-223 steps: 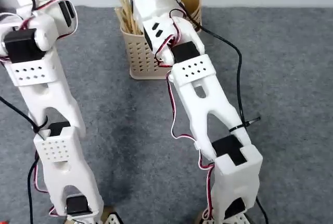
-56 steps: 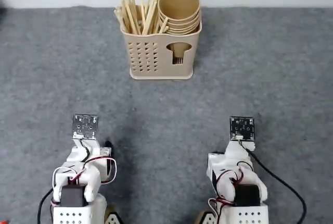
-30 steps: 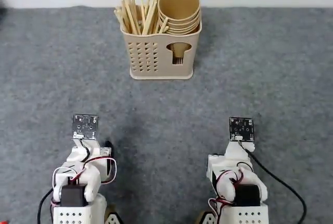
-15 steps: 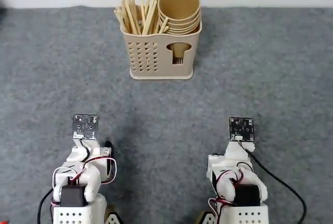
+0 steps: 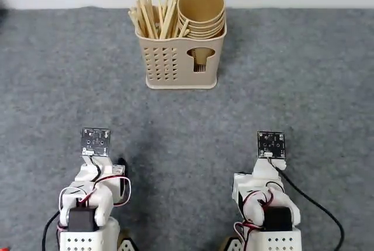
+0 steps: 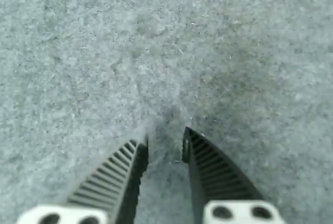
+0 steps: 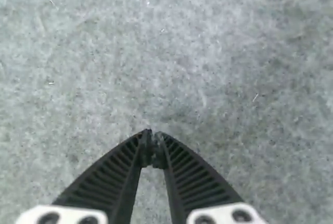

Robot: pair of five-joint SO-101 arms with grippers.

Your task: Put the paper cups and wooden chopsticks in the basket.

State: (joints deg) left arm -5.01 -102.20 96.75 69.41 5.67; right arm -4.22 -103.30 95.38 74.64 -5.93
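Both arms have drawn back from the basket [image 5: 169,64] and now sit folded. The left tool [image 6: 165,143] hangs over the grey tabletop [image 5: 304,87], tips a little spread and empty; the right tool [image 7: 151,141] is pressed together, empty too. Well ahead of both tools, between them, the wooden chopsticks [image 5: 153,6] and paper cups [image 5: 201,7] stand inside the basket. I judge the task finished, and nothing stands in the way.
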